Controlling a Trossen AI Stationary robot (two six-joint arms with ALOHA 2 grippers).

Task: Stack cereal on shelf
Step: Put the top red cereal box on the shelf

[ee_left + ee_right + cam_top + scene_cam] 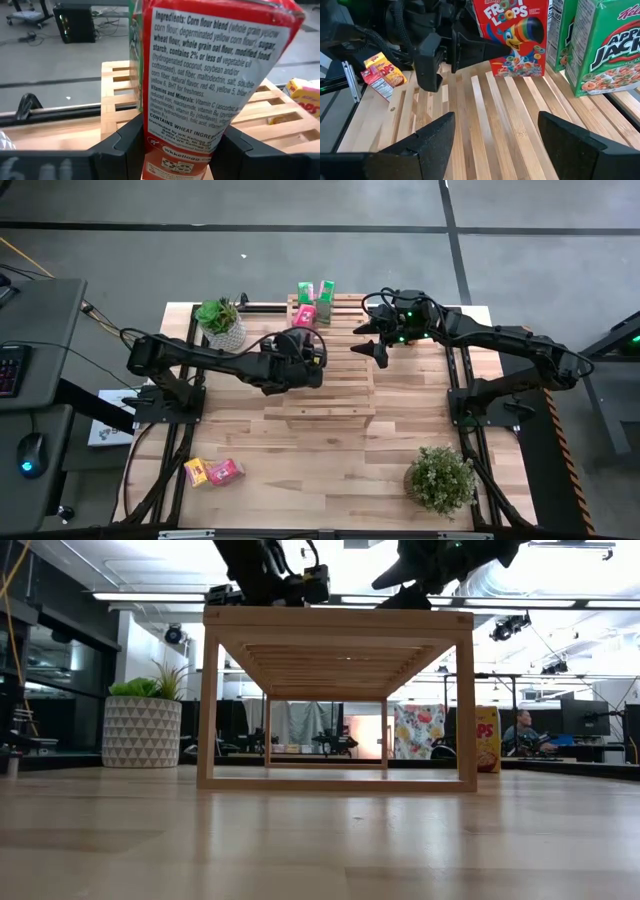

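My left gripper [305, 332] is shut on a pink-red cereal box [210, 75] over the far part of the wooden shelf [330, 395]. In the right wrist view the box [512, 37] is upright, its lower end at the top slats. Two green cereal boxes [605, 45] [560, 30] stand beside it on the shelf's far end. My right gripper [378, 352] hovers open over the shelf's right side with nothing between its fingers. A yellow box [198, 472] and a pink-red box [226, 470] lie on the table near its front left. My left gripper pinches the pink-red box between its two fingers [125, 145], one on each broad face [502, 47]. The narrow ingredients panel [200, 100] faces the wrist. The fingers come nearly level from the table's left. The box is upright, its lower end [515, 74] at the slats; whether it rests there I cannot tell.
A potted plant [222, 322] stands at the far left of the table and another [440, 478] at the near right. A yellow box [487, 740] stands beyond the shelf on the right. The shelf's near tiers [325, 415] are bare slats.
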